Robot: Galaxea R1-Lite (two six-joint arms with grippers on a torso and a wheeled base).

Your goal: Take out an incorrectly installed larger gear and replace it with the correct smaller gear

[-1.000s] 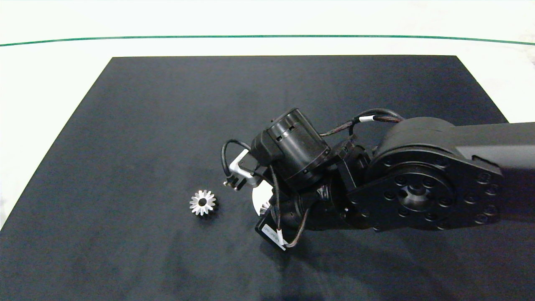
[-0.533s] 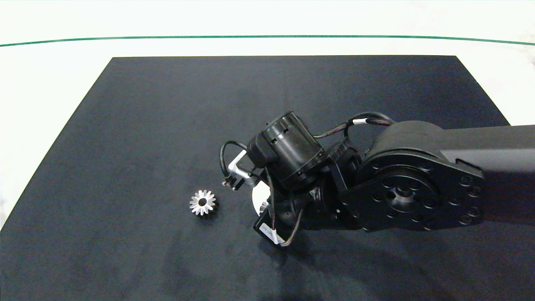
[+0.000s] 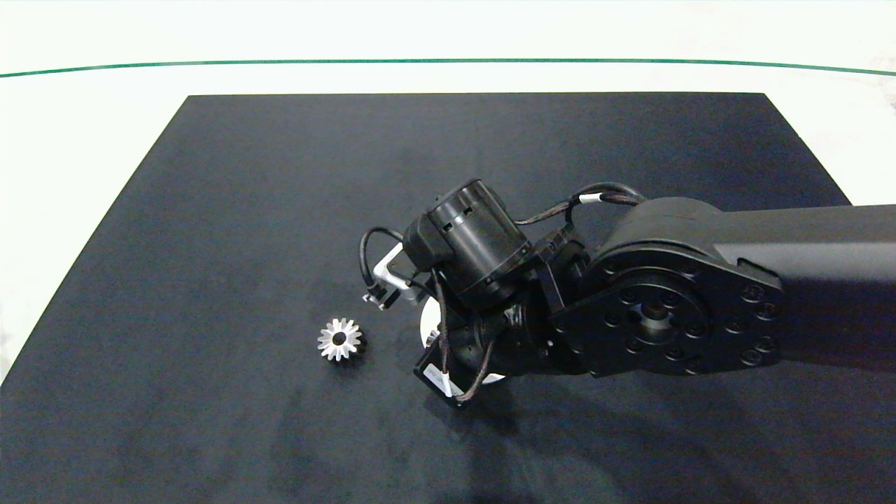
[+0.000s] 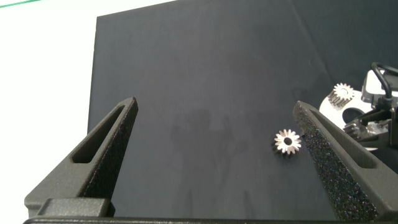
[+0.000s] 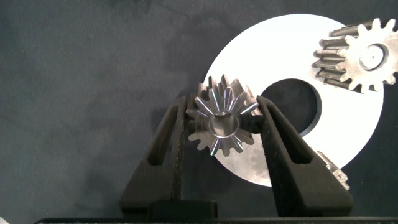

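**Right gripper clamped on the smaller gear, over the disc**

Right gripper (image 5: 221, 107) closed on the smaller gear (image 5: 219, 124), one finger pressed to each side of its long splayed teeth. Held above the near edge of a flat silver disc (image 5: 348, 130), just beside the disc's round centre hole. Cannot tell whether the gear touches the disc. Beyond the fingertips, on the disc's far rim, a chunky blunt-toothed pinion (image 5: 356, 55), well apart from the held gear.

Larger gear (image 3: 339, 339) flat on the black mat (image 3: 280, 210), near the right gripper on the side away from its arm, touching nothing. Open mat all round it, with plenty of bare cloth out to the mat's edges; white table (image 3: 70, 140) past those edges, crossed by a thin green line (image 3: 420, 61).

White tag (image 3: 442, 379) on the right wrist, writing too small to read.

Left gripper (image 4: 214, 106) spread wide and holding nothing, raised over bare mat, with the larger gear ahead, close beside one finger.
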